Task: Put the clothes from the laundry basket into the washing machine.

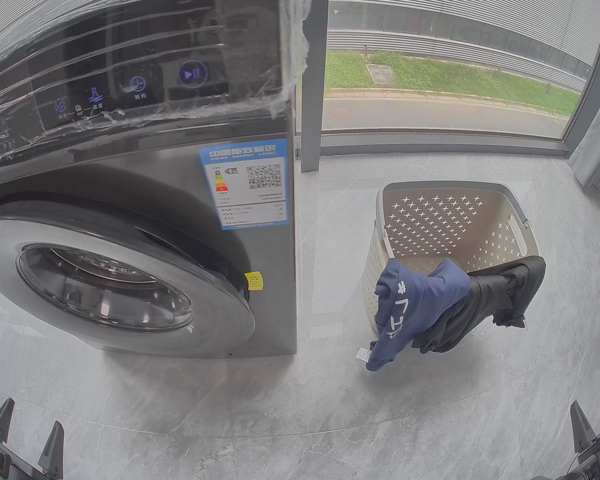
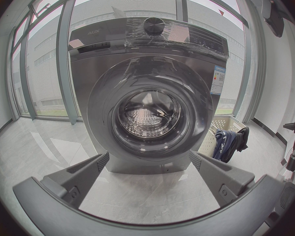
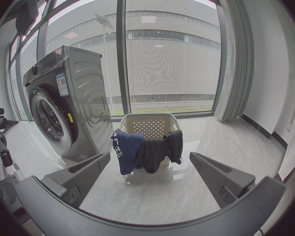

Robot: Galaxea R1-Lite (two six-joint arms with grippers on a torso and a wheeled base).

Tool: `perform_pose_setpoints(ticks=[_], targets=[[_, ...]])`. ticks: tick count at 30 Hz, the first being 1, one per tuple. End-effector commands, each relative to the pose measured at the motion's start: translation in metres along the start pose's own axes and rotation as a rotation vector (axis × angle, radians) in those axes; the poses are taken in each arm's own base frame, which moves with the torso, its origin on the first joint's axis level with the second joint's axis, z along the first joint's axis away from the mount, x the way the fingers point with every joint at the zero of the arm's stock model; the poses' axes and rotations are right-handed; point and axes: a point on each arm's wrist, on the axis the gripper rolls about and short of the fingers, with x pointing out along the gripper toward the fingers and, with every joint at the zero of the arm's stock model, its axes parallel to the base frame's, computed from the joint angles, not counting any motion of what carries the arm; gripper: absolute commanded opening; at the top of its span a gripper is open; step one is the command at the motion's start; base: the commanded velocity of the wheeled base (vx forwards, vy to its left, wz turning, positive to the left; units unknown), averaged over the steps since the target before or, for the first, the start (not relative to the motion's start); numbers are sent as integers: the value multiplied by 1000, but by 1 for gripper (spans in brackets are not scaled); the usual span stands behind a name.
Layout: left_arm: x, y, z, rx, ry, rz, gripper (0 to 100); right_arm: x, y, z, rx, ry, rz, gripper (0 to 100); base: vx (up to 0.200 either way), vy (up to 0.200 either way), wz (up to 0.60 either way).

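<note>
Hanging over the near rim of the laundry basket [image 1: 447,185], the blue garment [image 1: 413,301] and black garment [image 1: 493,295] are lying far and left of the right gripper [image 1: 597,408], the nearer arm. The left gripper [image 1: 32,415] is facing the washing machine [image 1: 180,188]. Both are holding their jaws apart. The limp clothes are stretching left-right, possibly tangled together.

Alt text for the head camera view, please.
A blue garment and a black garment hang over the near rim of a beige laundry basket, right of a silver washing machine. The left tool and right tool sit low, open.
</note>
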Motion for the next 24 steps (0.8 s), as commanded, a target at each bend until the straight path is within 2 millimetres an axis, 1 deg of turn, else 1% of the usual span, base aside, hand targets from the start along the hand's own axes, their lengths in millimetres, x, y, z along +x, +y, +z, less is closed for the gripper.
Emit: perform_pose_setpoints(ticks=[1, 5, 11, 14, 24], targets=[[0, 0, -5, 0, 3, 1, 100, 0, 0, -5, 0, 1, 0, 100, 0, 0, 0], [0, 0, -5, 0, 3, 1, 100, 0, 0, -5, -2, 1, 0, 100, 0, 0, 0], [0, 0, -5, 0, 3, 1, 100, 0, 0, -5, -2, 1, -1, 100, 0, 0, 600], [0, 0, -5, 0, 3, 1, 100, 0, 0, -5, -2, 1, -1, 100, 0, 0, 0], [0, 0, -5, 0, 3, 1, 100, 0, 0, -5, -2, 1, -1, 100, 0, 200, 0]])
